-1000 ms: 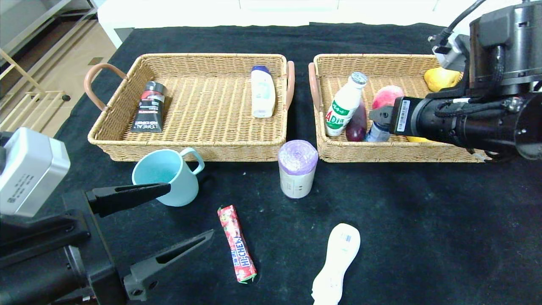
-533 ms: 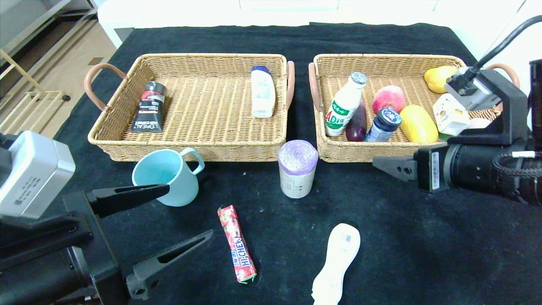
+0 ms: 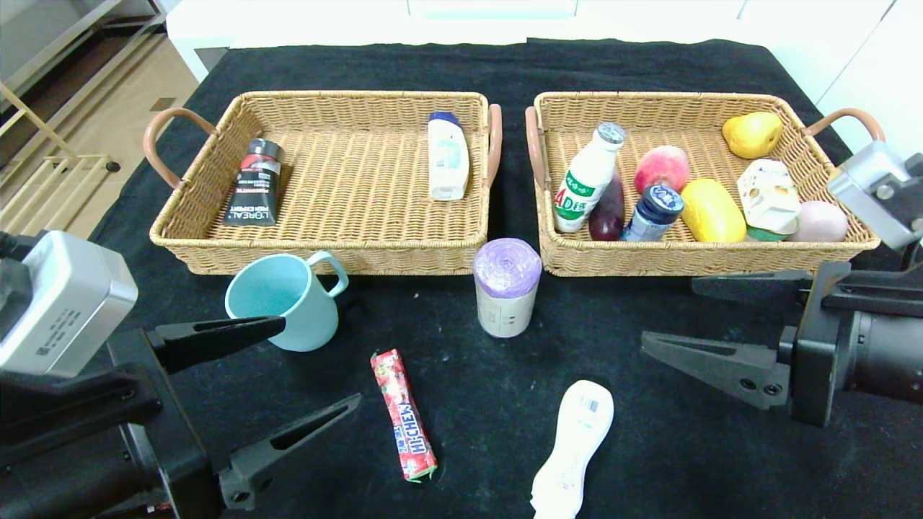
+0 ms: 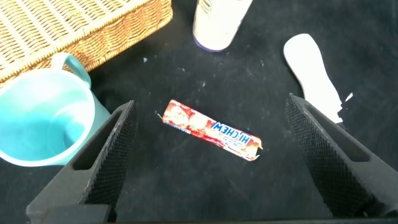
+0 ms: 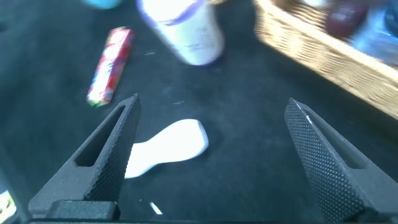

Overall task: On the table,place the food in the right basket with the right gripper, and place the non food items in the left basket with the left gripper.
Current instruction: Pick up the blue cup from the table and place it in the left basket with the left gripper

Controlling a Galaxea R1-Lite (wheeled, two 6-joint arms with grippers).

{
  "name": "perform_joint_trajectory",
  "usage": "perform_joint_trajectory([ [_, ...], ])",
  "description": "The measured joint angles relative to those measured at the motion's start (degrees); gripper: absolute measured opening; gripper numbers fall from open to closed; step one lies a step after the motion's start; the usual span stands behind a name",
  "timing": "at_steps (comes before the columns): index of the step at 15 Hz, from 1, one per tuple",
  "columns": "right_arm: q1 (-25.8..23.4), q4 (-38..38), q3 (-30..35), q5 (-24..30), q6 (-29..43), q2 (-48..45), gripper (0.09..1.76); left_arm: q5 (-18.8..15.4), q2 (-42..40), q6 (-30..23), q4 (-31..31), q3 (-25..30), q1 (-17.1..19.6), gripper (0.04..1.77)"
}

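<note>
On the black table (image 3: pixel 721 447) lie a red Hi-Chew stick (image 3: pixel 402 414), a teal mug (image 3: pixel 285 301), a beige roll with purple top (image 3: pixel 507 287) and a slim white bottle (image 3: pixel 573 447). My left gripper (image 3: pixel 321 360) hangs open near the mug, and in its wrist view the Hi-Chew stick (image 4: pixel 211 129) lies between its fingers (image 4: pixel 109 149). The right basket (image 3: pixel 649 97) holds the AD milk bottle (image 3: pixel 585 180), blue-lidded jar (image 3: pixel 652 211) and pale carton (image 3: pixel 768 196). My right gripper (image 3: pixel 669 311) is open and empty in front of that basket, above the white bottle (image 5: pixel 168 148).
The left basket (image 3: pixel 346 95) holds a black L'Oreal tube (image 3: pixel 254 182) and a white bottle (image 3: pixel 447 155). Fruit fills the right basket: a pear (image 3: pixel 751 134), a peach (image 3: pixel 662 167), a yellow fruit (image 3: pixel 712 210). The floor drops off past the table's left edge.
My right gripper has drawn back out of the right basket to the near right of the table, leaving the blue-lidded jar standing there. The left arm barely moved.
</note>
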Motion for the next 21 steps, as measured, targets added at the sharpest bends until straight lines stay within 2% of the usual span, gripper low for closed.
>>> perform_joint_trajectory([
  [6,-1.27,-18.25,10.65,2.72,-0.91,0.61,1.70,0.09,0.29,-0.09,0.46,-0.26,-0.01,1.72],
  [11,-6.28,-26.62,17.09,9.07,-0.85,0.45,1.70,2.71,0.96,-0.06,0.46,-0.59,-0.09,1.72],
  [13,-7.83,-27.54,18.04,10.42,-0.69,0.54,1.70,3.75,1.27,-0.09,0.24,-0.80,-0.09,1.72],
  [15,-8.51,-27.64,18.38,10.39,-0.61,0.76,1.70,6.11,1.55,0.09,0.27,-1.50,-0.09,1.72],
  [17,-8.73,-27.72,18.54,10.30,-0.65,1.50,1.70,9.86,2.04,0.24,2.26,-3.86,-0.09,1.72],
  [19,-8.66,-27.72,18.71,10.28,-0.63,1.63,1.70,13.42,2.51,0.16,8.50,-7.07,-0.09,1.72],
  [21,-8.57,-27.72,18.98,10.30,-0.56,0.98,1.70,15.46,3.47,-0.28,14.25,-10.90,0.11,1.72],
])
